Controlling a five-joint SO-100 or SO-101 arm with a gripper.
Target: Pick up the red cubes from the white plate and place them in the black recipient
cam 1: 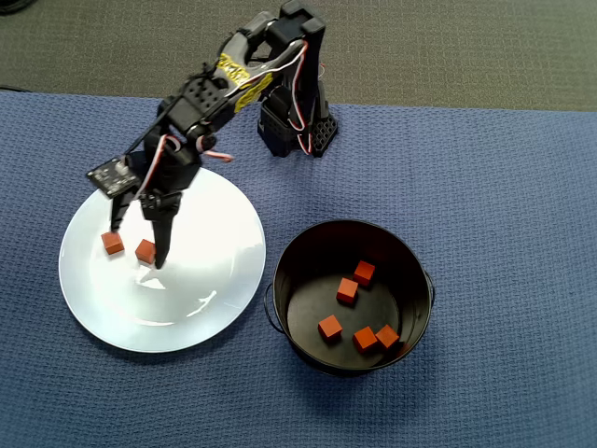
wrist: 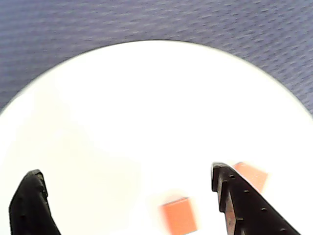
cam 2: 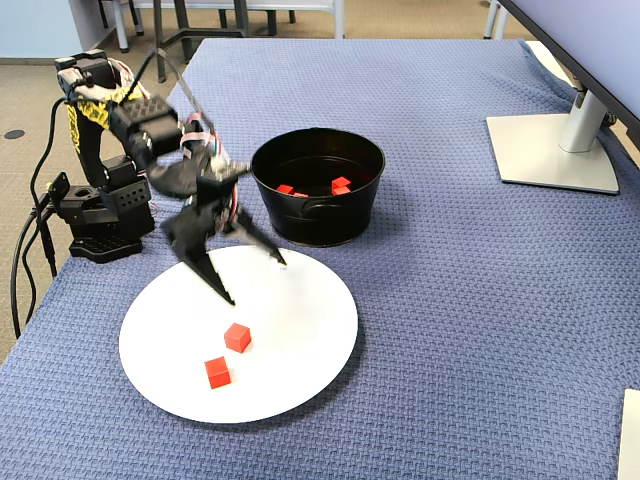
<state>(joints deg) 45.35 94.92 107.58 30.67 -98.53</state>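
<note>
Two red cubes lie on the left part of the white plate (cam 1: 196, 299): one (cam 1: 113, 243) nearer the rim, the other (cam 1: 145, 251) beside it. My gripper (cam 1: 138, 245) hangs open over them, fingers spread wide. In the wrist view one cube (wrist: 179, 215) lies between the fingers, close to the right finger (wrist: 239, 200); the other (wrist: 252, 175) peeks out beyond that finger. In the fixed view the gripper (cam 2: 256, 282) is above the plate (cam 2: 300, 330), a little short of both cubes (cam 2: 237, 337). The black recipient (cam 1: 298, 252) stands right of the plate and holds several red cubes (cam 1: 347, 290).
A blue textured cloth (cam 1: 504, 187) covers the table. The arm's base (cam 1: 297, 121) stands behind the plate and pot. In the fixed view a monitor stand (cam 2: 555, 150) sits at the far right.
</note>
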